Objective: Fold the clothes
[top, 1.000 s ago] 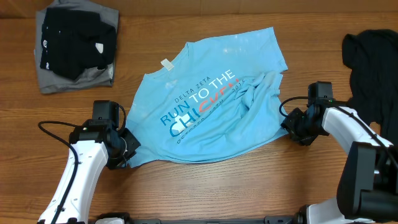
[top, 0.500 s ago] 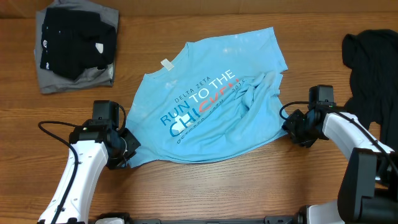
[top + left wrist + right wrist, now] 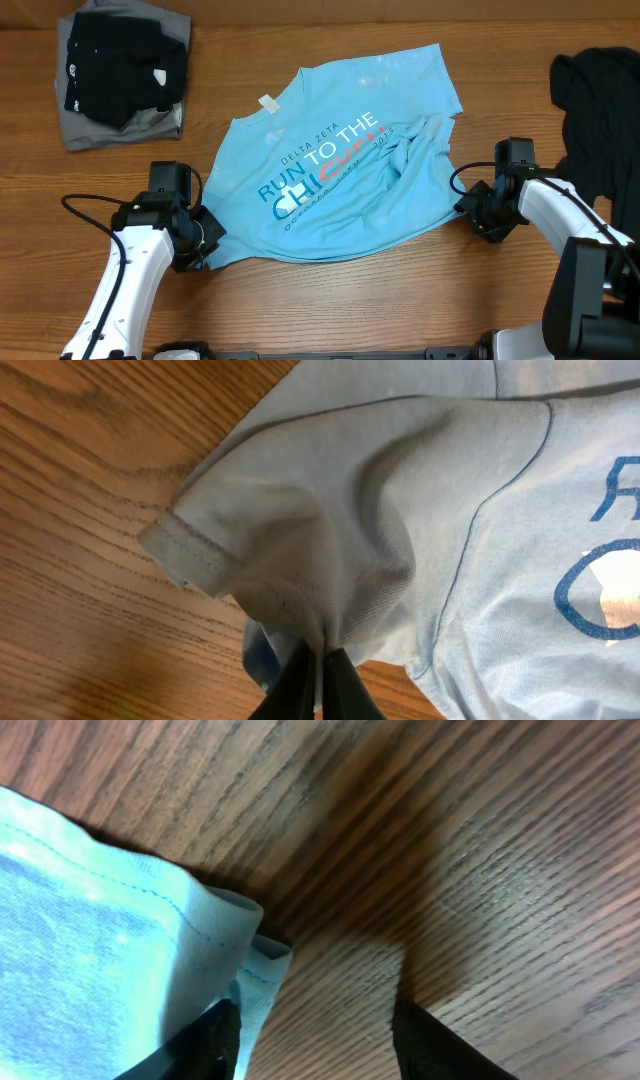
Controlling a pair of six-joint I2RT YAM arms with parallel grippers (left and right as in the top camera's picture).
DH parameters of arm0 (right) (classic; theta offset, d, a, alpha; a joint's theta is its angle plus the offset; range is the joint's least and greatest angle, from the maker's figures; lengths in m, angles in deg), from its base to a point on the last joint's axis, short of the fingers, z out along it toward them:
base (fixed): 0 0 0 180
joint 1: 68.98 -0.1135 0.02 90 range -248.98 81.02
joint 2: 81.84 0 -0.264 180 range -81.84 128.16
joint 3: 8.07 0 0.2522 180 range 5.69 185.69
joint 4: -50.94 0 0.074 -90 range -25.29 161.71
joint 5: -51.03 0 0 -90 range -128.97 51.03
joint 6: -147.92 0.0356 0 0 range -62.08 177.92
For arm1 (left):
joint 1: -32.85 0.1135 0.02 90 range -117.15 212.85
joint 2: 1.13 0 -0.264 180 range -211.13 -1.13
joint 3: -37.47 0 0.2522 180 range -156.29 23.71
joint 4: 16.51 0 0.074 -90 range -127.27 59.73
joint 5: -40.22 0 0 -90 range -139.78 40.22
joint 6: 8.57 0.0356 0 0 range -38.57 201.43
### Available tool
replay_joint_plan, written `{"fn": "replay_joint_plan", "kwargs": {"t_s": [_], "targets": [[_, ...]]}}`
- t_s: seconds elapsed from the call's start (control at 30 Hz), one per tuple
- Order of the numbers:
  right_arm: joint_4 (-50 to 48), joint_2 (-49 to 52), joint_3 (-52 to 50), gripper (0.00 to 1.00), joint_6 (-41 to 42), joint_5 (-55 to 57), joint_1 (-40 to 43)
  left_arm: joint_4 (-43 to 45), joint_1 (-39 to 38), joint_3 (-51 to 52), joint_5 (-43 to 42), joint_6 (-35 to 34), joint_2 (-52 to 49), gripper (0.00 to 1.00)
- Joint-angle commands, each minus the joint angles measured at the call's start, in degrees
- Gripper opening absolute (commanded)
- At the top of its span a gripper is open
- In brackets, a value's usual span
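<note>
One pincer is empty: right gripper (image 3: 315,1040) open-jawed, T-shirt (image 3: 340,170) hem loose just beside it, left gripper (image 3: 322,670) still clenched on the sleeve (image 3: 200,550), so a grasp seems needed.

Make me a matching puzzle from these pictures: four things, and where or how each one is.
Things:
1. blue T-shirt
2. black-and-grey pile
3. loose black garment
4. left gripper

Places or states:
A. crumpled at the far right
B. pinched shut on blue cloth
C. spread out in the middle, lettering up
D. stacked in the far left corner

Pairs: 1-C, 2-D, 3-A, 4-B
</note>
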Motion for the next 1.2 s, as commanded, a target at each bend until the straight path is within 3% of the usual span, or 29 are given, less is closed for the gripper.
{"fn": "replay_joint_plan", "kwargs": {"t_s": [0.0, 0.3, 0.5, 1.17], "targets": [[0.0, 3.8, -3.4, 0.55, 1.0, 4.4, 0.2, 0.1, 0.0, 0.1, 0.0, 1.4, -0.2, 0.04], [-2.2, 6.9, -3.4, 0.53, 1.1, 4.4, -0.8, 0.4, 0.0, 0.1, 0.0, 1.4, -0.2, 0.05], [-3.6, 8.7, -3.4, 0.45, 1.6, 4.4, -1.2, 0.6, 0.0, 0.1, 0.0, 1.4, -0.2, 0.05], [-7.5, 10.1, -3.4, 0.50, 1.6, 4.2, -7.1, 1.5, 0.0, 0.1, 0.0, 2.2, -0.2, 0.06]]}}
